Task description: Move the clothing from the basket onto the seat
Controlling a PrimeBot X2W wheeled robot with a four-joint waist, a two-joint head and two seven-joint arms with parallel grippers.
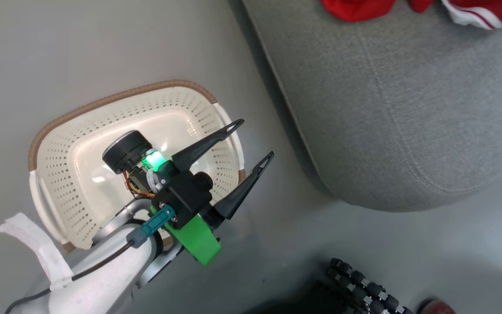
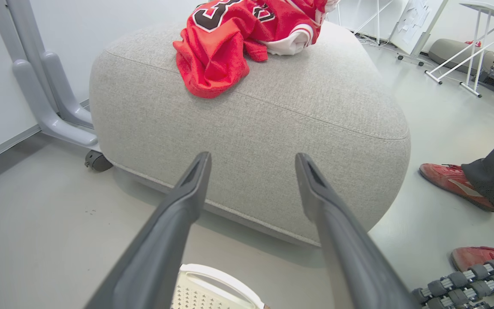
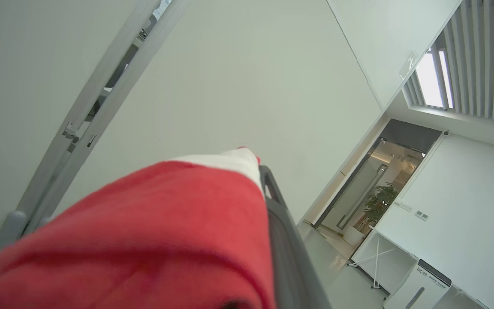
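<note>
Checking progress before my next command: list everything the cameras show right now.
Cream perforated plastic basket with brown rim: one, cream, floor, visible inside bare.
Grey fabric seat: one, grey, right of basket.
Red jersey with black number: one, red, atop seat.
Red cloth with white edge: one, red, draped over right gripper.
Grey metal frame: one, grey, beside seat.
Person's red shoes: two, red, floor near seat.
Roller rows: two, black, floor near shoes.
Left gripper: one, dark, open above basket.
Right gripper: one, dark, one finger hidden under cloth.
</note>
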